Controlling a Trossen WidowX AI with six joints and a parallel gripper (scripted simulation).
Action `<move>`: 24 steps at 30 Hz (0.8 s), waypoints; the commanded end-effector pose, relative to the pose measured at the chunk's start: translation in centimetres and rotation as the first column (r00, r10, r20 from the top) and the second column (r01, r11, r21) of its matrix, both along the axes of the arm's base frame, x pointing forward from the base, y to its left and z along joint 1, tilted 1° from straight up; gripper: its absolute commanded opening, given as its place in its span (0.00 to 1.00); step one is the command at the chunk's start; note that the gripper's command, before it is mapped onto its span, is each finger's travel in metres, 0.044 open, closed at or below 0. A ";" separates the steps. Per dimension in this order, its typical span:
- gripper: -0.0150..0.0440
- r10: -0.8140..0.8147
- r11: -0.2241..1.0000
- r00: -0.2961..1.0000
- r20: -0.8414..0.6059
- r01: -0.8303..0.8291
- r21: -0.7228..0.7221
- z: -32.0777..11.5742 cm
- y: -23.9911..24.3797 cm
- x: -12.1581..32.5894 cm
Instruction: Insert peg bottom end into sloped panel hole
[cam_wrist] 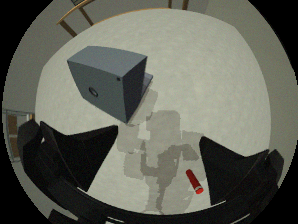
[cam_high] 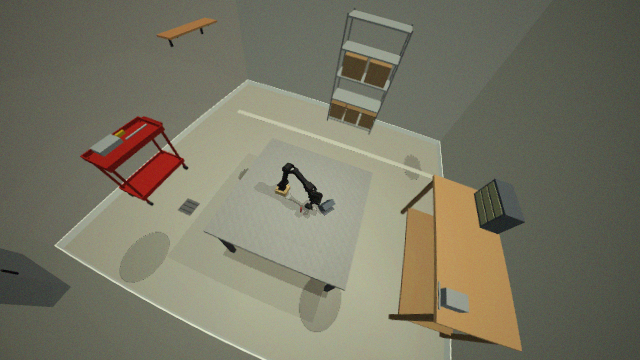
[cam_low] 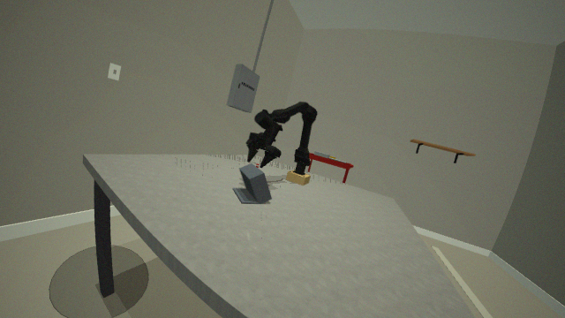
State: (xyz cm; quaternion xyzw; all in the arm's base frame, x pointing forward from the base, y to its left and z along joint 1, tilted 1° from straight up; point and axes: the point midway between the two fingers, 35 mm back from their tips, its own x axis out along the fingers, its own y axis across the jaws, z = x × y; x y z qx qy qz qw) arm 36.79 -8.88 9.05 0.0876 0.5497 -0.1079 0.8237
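Observation:
The peg (cam_high: 301, 210) (cam_low: 257, 165) (cam_wrist: 194, 181) is small and red with a pale band near one end; it looks round and stands on the table. The grey-blue block with the sloped panel (cam_high: 327, 206) (cam_low: 258, 183) (cam_wrist: 107, 92) sits beyond it, at the upper left in the wrist view. Its hole (cam_wrist: 93, 92) shows as a dark ring on the face. My gripper (cam_high: 313, 206) (cam_low: 257, 162) (cam_wrist: 160, 136) is open and empty, above the table between peg and panel. In the wrist view the peg is beside the right finger, not touching as far as I can see.
The grey table (cam_high: 280, 225) (cam_low: 335, 247) bears the arm's tan base (cam_high: 282, 190) (cam_low: 298, 177). A flat plate (cam_low: 243, 196) lies behind the panel block. The arm's shadow falls around the peg. A red cart, a wooden bench and a shelf rack stand away from the table.

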 end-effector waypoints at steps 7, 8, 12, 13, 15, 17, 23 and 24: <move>1.00 0.082 0.996 0.983 -0.163 -0.084 -0.005 -0.3 -3.2 -4.5; 1.00 0.090 0.996 0.980 -0.178 -0.092 -0.002 -0.3 -3.5 -5.0; 1.00 0.124 0.992 0.963 -0.237 -0.124 0.015 -0.4 -4.4 -6.8; 1.00 0.133 0.991 0.959 -0.251 -0.132 0.021 -0.4 -4.6 -7.3; 1.00 0.152 0.988 0.948 -0.278 -0.148 0.034 -0.3 -5.0 -8.2; 1.00 0.171 0.985 0.937 -0.304 -0.164 0.049 -0.3 -5.3 -9.1; 1.00 0.205 0.979 0.917 -0.343 -0.189 0.079 -0.1 -5.8 -10.5; 1.00 0.205 0.979 0.917 -0.343 -0.189 0.079 -0.1 -5.8 -10.5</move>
